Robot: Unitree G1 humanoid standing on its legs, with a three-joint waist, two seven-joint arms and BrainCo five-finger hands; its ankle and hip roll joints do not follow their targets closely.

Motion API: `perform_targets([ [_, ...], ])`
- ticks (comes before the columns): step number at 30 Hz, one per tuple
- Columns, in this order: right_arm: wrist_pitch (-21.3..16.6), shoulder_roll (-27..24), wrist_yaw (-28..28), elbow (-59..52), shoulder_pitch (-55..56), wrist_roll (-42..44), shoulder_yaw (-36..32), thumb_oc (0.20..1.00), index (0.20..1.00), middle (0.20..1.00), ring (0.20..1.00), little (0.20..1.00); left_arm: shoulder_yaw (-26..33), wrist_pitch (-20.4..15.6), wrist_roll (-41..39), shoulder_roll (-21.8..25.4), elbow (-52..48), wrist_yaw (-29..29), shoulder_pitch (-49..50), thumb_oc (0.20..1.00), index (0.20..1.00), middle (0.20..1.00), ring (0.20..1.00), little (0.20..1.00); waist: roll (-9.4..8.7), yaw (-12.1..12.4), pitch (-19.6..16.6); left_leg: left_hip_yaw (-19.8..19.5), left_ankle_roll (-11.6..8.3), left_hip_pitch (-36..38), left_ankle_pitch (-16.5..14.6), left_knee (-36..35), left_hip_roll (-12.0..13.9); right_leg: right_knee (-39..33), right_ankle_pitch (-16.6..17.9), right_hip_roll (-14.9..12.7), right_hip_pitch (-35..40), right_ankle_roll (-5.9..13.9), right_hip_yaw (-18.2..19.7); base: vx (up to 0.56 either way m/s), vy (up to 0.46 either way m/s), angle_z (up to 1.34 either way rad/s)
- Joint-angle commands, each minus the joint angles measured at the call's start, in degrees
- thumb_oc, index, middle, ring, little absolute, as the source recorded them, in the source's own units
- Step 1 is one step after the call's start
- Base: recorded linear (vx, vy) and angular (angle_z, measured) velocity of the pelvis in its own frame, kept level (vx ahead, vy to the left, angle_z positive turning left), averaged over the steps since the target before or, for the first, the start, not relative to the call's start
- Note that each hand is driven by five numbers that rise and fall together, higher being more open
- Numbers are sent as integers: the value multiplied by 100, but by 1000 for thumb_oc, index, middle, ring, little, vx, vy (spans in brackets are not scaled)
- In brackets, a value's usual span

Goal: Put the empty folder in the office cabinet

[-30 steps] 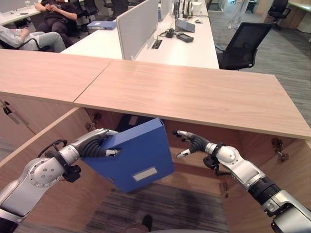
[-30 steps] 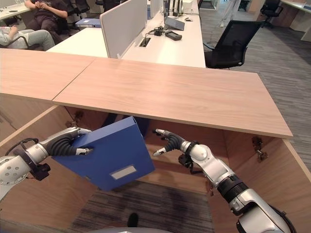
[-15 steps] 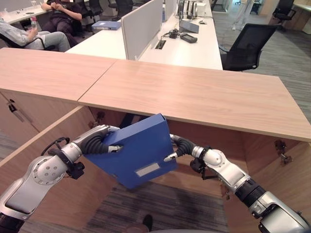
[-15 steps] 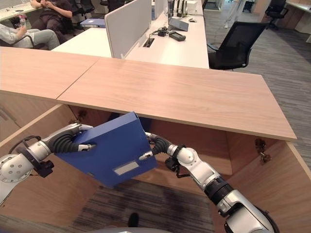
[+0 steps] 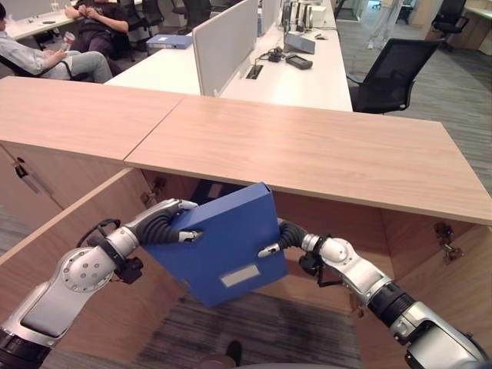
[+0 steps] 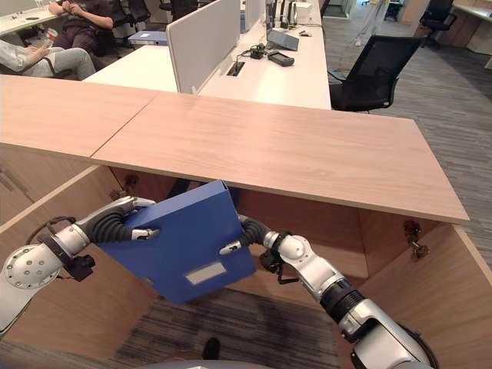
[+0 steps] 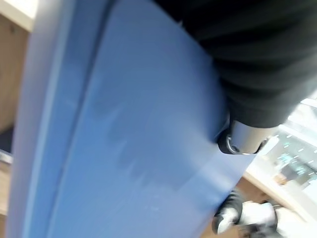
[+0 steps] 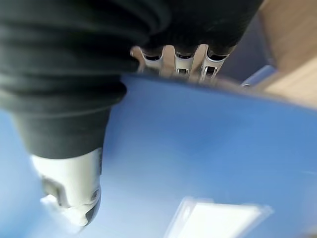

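A blue folder (image 5: 227,250) was held tilted in front of the open office cabinet (image 5: 400,238), just below the near edge of the cabinet's wooden top (image 5: 307,150), with a white label (image 5: 240,276) on its near face. The left robot hand (image 5: 165,223) gripped the folder's left edge, fingers curled over the far side and the thumb pressed on the near face. The right robot hand (image 5: 280,234) was open around the folder's right edge, thumb on the near face and fingers (image 8: 178,62) reaching over the edge behind it. The cabinet doors stood open on the left and right. Beyond the cabinet stood a white bench (image 5: 292,77) with a grey divider panel (image 5: 223,42), a black office chair (image 5: 388,69) to the right, and seated persons (image 5: 54,58) at far left.
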Motion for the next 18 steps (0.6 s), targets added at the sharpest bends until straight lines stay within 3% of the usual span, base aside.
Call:
perform_targets([
  [1,-345,488,-116,19,-456,362,287,1000,1000,1000,1000,1000,1,-503,-1350,-347,-578,168,-812,200,200,200,200,200,-174,84,-107,17,-99,574,-1037,20,293,-2,431,-408,-501,350,-250,0,0,0],
  [7,-296,888,-111,111,-308,985,342,1000,1000,1000,1000,1000,-526,-432,-1782,-858,-638,92,-1048,200,200,200,200,200,-174,45,-94,31,-90,585,-1050,20,280,-2,424,-415,-489,342,-242,0,0,0],
  [9,-211,731,281,-75,212,1323,319,846,846,846,846,846,-460,-423,-1760,-986,-520,56,-997,200,200,200,200,200,-168,-9,-75,45,-90,592,-1053,20,277,-2,426,-417,-492,347,-237,-5,2,3],
  [10,-139,821,269,-73,335,1462,386,667,667,667,667,667,-508,-408,-1771,-1059,-481,50,-1059,200,200,200,200,200,-173,-39,-69,48,-88,595,-1053,20,275,-2,430,-415,-496,341,-237,3,-4,3],
  [11,-138,819,268,-76,338,1465,386,583,583,583,583,583,-516,-411,-1770,-1061,-474,50,-1064,200,200,200,200,200,-173,-38,-72,46,-87,594,-1054,20,274,-2,430,-415,-495,341,-238,0,0,0],
  [12,-12,1026,358,159,353,1693,560,200,200,200,200,200,-626,-338,-1782,-1217,-459,74,-1195,200,200,200,200,200,-175,-43,-68,37,-85,596,-1054,20,270,-2,428,-411,-499,332,-231,0,0,0],
  [14,100,1204,391,265,334,1968,630,200,200,200,200,200,-688,-326,-1802,-1304,-473,78,-1277,200,200,200,200,200,-181,-33,-62,34,-86,592,-1053,20,268,-2,428,-410,-497,328,-232,0,-7,-2],
  [15,302,1424,529,217,327,2784,718,200,200,200,200,200,-803,-330,-1835,-1441,-493,96,-1395,200,200,200,200,200,-193,-3,-46,29,-91,589,-1051,20,269,-2,424,-411,-496,322,-236,0,0,0],
  [18,280,1600,391,290,293,3325,681,200,200,200,200,200,-884,-289,-1863,-1598,-466,119,-1398,200,200,200,200,200,-206,26,-40,20,-94,595,-1051,20,274,-2,427,-413,-489,314,-243,5,-15,6],
])
